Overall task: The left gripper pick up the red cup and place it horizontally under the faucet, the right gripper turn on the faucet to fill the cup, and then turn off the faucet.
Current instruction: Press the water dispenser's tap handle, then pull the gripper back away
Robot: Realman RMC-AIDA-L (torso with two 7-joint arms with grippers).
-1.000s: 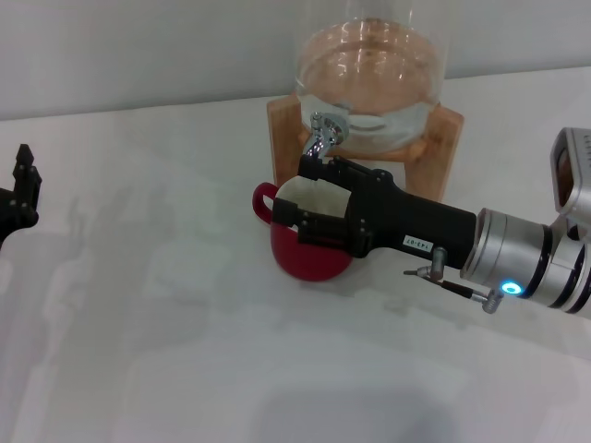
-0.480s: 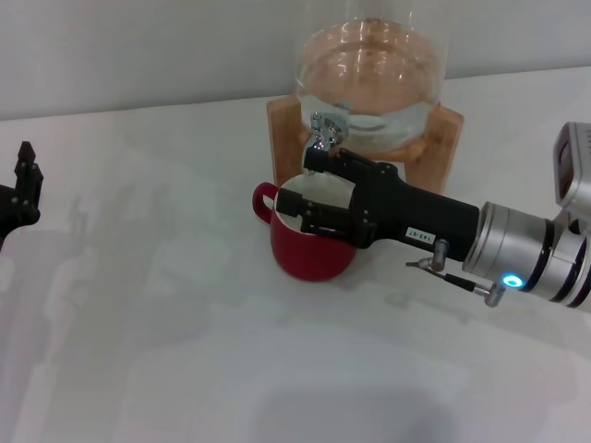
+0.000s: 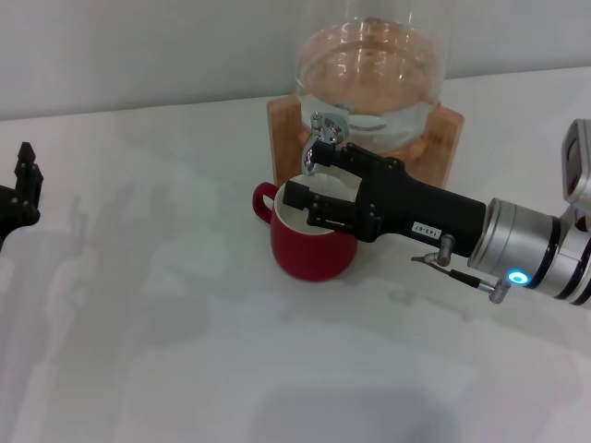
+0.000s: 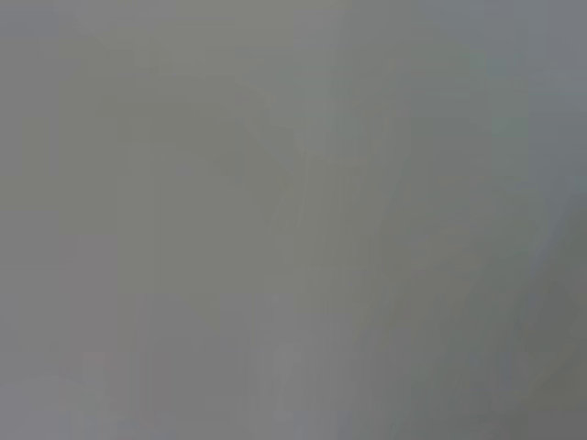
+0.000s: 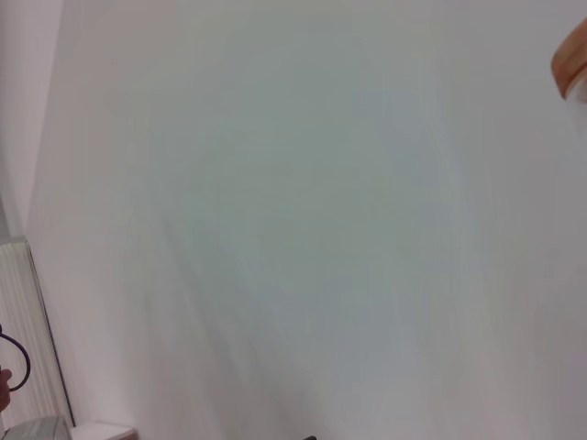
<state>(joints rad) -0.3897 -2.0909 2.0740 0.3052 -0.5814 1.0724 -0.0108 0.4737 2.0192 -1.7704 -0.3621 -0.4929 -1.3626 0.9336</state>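
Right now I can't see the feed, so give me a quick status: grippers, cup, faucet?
Right gripper open over the red cup, just under the faucet. Cup upright below the spout. Left gripper parked far left.

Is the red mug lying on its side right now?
No, the red cup stands upright on the table below the faucet, its white inside facing up.

White table [image 3: 185,351], pale grey wall [image 3: 138,46] behind
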